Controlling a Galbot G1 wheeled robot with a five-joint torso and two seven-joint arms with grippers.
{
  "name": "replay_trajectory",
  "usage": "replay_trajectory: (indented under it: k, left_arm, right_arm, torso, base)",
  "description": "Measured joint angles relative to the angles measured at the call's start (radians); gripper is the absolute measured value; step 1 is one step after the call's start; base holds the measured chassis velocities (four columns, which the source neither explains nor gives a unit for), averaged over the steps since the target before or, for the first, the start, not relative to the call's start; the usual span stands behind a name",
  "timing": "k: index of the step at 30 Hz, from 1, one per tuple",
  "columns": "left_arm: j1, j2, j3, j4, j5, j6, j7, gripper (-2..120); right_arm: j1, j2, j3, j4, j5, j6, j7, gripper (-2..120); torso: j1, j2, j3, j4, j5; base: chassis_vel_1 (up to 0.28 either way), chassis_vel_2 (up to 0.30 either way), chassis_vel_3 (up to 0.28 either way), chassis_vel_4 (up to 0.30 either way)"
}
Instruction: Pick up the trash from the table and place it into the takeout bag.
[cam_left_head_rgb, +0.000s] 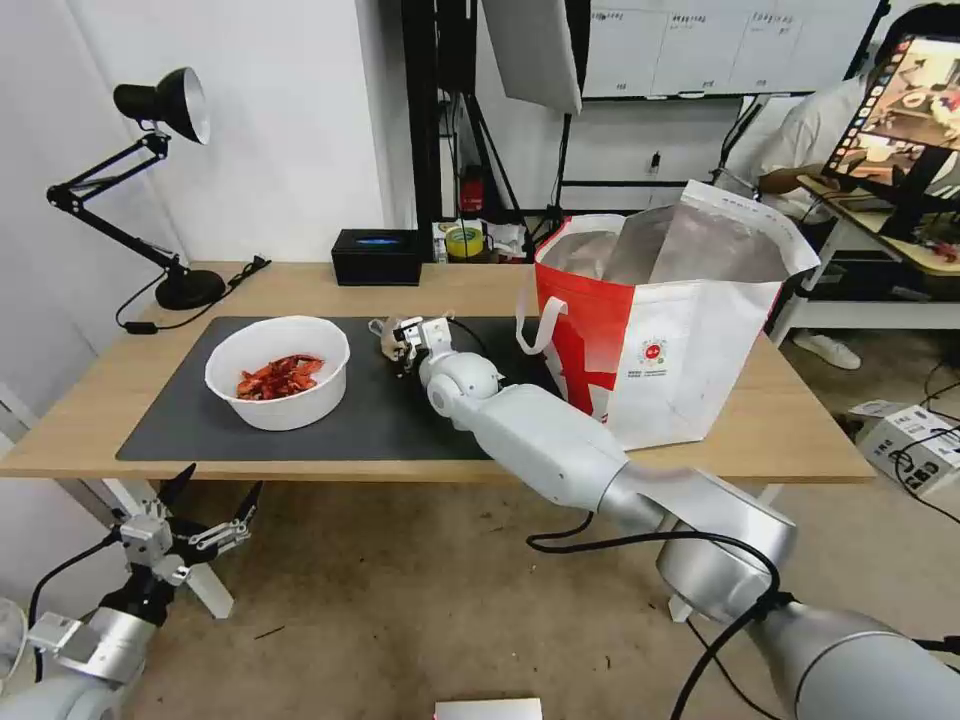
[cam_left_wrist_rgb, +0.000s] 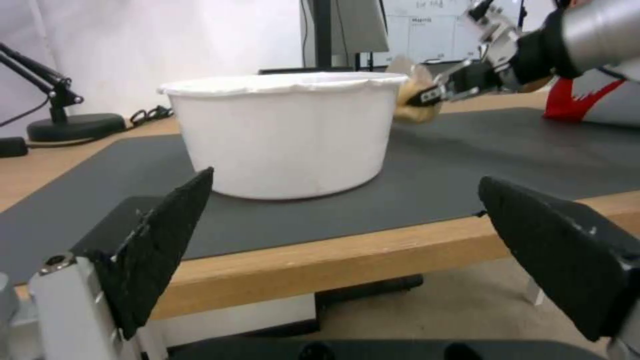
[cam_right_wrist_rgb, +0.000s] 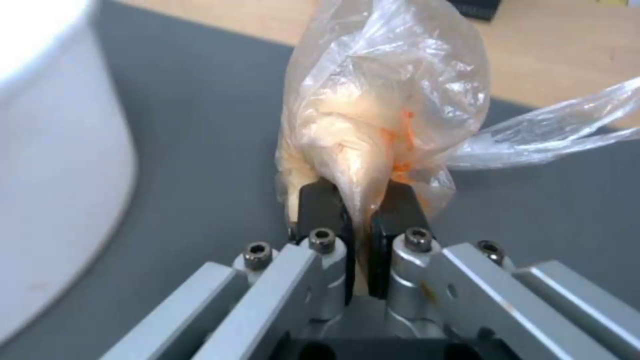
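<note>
A clear bag with a yellowish lump (cam_right_wrist_rgb: 373, 115) is pinched between the black pads of my right gripper (cam_right_wrist_rgb: 359, 210), which is shut on it over the dark grey mat (cam_left_head_rgb: 380, 420). In the head view this gripper (cam_left_head_rgb: 405, 342) sits mid-table, left of the takeout bag (cam_left_head_rgb: 665, 330), whose foil-lined mouth stands open. A white round bowl of red crayfish shells (cam_left_head_rgb: 279, 371) rests on the mat's left part. My left gripper (cam_left_head_rgb: 212, 505) hangs open just in front of the table's front edge; in its wrist view the open gripper (cam_left_wrist_rgb: 347, 250) faces the bowl (cam_left_wrist_rgb: 283, 135) and the held bag (cam_left_wrist_rgb: 415, 97).
A black desk lamp (cam_left_head_rgb: 165, 180) stands at the table's back left with its cord trailing. A black tissue box (cam_left_head_rgb: 376, 256) and a yellow tape roll (cam_left_head_rgb: 464, 241) sit along the back edge. A person sits at a cluttered desk to the far right.
</note>
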Motion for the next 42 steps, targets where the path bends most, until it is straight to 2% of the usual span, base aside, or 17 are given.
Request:
replay_trajectory:
  k: [2, 3, 5, 6, 8, 9, 12, 17, 20, 21, 26, 32, 42]
  left_arm:
    - [0.008, -0.003, -0.008, -0.005, 0.000, 0.000, 0.000, 100]
    - [0.008, -0.003, -0.008, -0.005, 0.000, 0.000, 0.000, 100]
    - [0.017, -0.009, -0.019, -0.011, 0.000, 0.000, 0.000, 100]
    - [0.017, -0.009, -0.019, -0.011, 0.000, 0.000, 0.000, 100]
    - [0.020, -0.011, -0.019, -0.011, 0.000, 0.000, 0.000, 100]
    - [0.020, -0.011, -0.019, -0.011, 0.000, 0.000, 0.000, 100]
    - [0.026, -0.017, -0.019, -0.017, 0.004, 0.000, -0.001, 100]
    - [0.030, -0.019, -0.018, -0.023, 0.006, 0.001, -0.003, 100]
    - [0.034, -0.017, -0.021, -0.036, 0.009, 0.005, -0.008, 100]
    - [0.034, -0.017, -0.021, -0.036, 0.009, 0.005, -0.008, 100]
    - [0.033, -0.016, -0.021, -0.047, 0.019, 0.013, -0.011, 100]
    - [0.045, -0.034, -0.028, -0.067, 0.032, 0.018, -0.022, 100]
    - [0.062, -0.049, -0.026, -0.087, 0.036, 0.020, -0.026, 100]
  right_arm:
    - [-0.017, -0.043, 0.000, 0.092, -0.008, 0.015, 0.026, 3]
    - [-0.017, -0.043, 0.000, 0.092, -0.008, 0.015, 0.026, 3]
    - [-0.044, -0.105, 0.002, 0.215, -0.072, 0.041, 0.048, 3]
    - [-0.044, -0.105, 0.002, 0.215, -0.072, 0.041, 0.048, 3]
    - [-0.072, -0.161, 0.016, 0.337, -0.101, 0.052, 0.081, 3]
    - [-0.072, -0.161, 0.016, 0.337, -0.101, 0.052, 0.081, 3]
    - [-0.129, -0.253, 0.041, 0.515, -0.123, 0.070, 0.124, 3]
    - [-0.177, -0.302, 0.070, 0.600, -0.140, 0.099, 0.129, 3]
    - [-0.275, -0.393, 0.182, 0.763, -0.150, 0.177, 0.129, 3]
    - [-0.275, -0.393, 0.182, 0.763, -0.150, 0.177, 0.129, 3]
    - [-0.343, -0.494, 0.295, 0.881, -0.133, 0.239, 0.129, 3]
    - [-0.363, -0.567, 0.371, 0.978, -0.074, 0.245, 0.157, 3]
    - [-0.378, -0.680, 0.460, 1.010, -0.002, 0.231, 0.180, 3]
  torso:
    - [0.000, 0.000, 0.000, -0.0003, 0.0000]
    - [0.000, 0.000, 0.000, -0.0003, 0.0000]
    - [0.000, 0.000, 0.000, 0.0000, 0.0001]
    - [0.000, 0.000, 0.000, 0.0000, 0.0001]
    - [0.000, 0.000, 0.000, -0.0002, 0.0001]
    - [0.000, 0.000, 0.000, -0.0002, 0.0001]
    - [0.000, 0.000, 0.000, -0.0002, 0.0002]
    - [0.000, 0.000, 0.000, -0.0003, 0.0003]
    - [0.000, 0.000, 0.000, -0.0001, 0.0003]
    - [0.000, 0.000, 0.000, -0.0001, 0.0003]
    - [0.000, 0.000, 0.000, -0.0004, 0.0005]
    - [0.000, 0.000, 0.000, -0.0001, 0.0003]
    - [0.000, 0.000, 0.000, -0.0002, 0.0001]
  base:
    - [0.000, 0.000, 0.000, 0.000]
    - [0.000, 0.000, 0.000, 0.000]
    - [0.000, 0.000, 0.000, 0.000]
    - [0.000, 0.000, 0.000, 0.000]
    - [0.000, 0.000, 0.000, 0.000]
    - [0.000, 0.000, 0.000, 0.000]
    - [0.000, 0.000, 0.000, 0.000]
    - [0.000, 0.000, 0.000, 0.000]
    - [0.000, 0.000, 0.000, 0.000]
    - [0.000, 0.000, 0.000, 0.000]
    - [0.000, 0.000, 0.000, 0.000]
    - [0.000, 0.000, 0.000, 0.000]
    - [0.000, 0.000, 0.000, 0.000]
